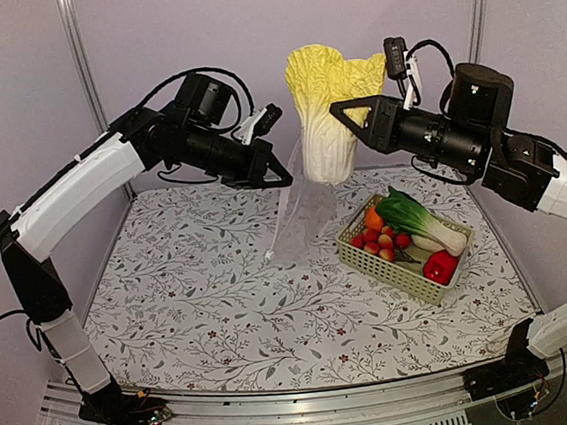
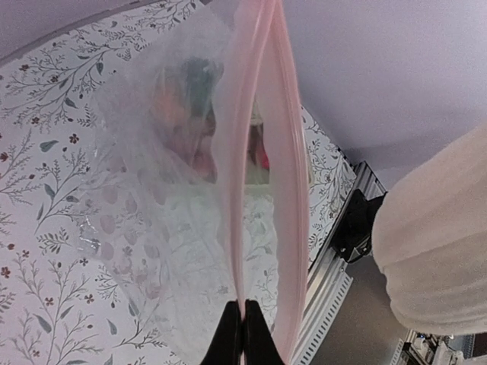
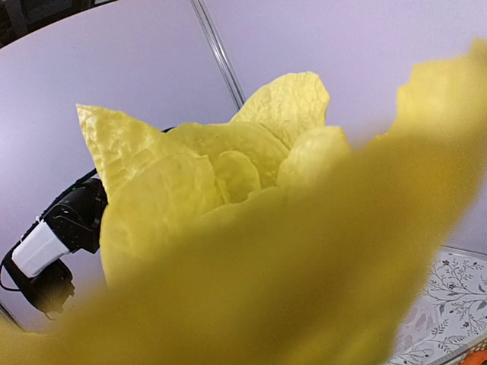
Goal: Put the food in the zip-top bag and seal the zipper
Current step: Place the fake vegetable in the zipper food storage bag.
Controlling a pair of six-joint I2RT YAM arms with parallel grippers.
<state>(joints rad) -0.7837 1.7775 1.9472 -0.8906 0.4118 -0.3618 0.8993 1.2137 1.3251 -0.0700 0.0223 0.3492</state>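
While the left gripper [image 1: 282, 177] is raised well above the flower-patterned counter [image 1: 192, 302], its jaws are pressed together on the top edge of the zip-top bag [image 1: 299, 216]. The bag hangs from it as a crinkly clear sheet, with its lower end down near the counter. In the left wrist view the gripper's fingertips meet on one end of the zipper [image 2: 262, 114], and from there two pinkish strips run away from the camera and bow apart, so the bag's mouth stands open as a narrow slit. The right gripper [image 1: 347, 116] is clamped on the napa cabbage [image 1: 327, 118], taking it from the right at about mid-height. The cabbage is held upright in the air, yellow leaves up and white base down, just beside the left gripper and above the bag's upper edge, not inside the bag. In the left wrist view the pale base of the cabbage shows at the right, outside the open mouth. The right wrist view is mostly filled with blurred yellow cabbage leaves, with part of the left arm [image 3: 61, 228] behind them. To the right of the bag a pale green slotted basket [image 1: 395, 270] sits on the counter, holding a green-and-white bok choy [image 1: 420, 221], an orange [image 1: 374, 220], a cluster of small red-pink fruits [image 1: 379, 241] and a round red fruit [image 1: 438, 268] at its near right corner
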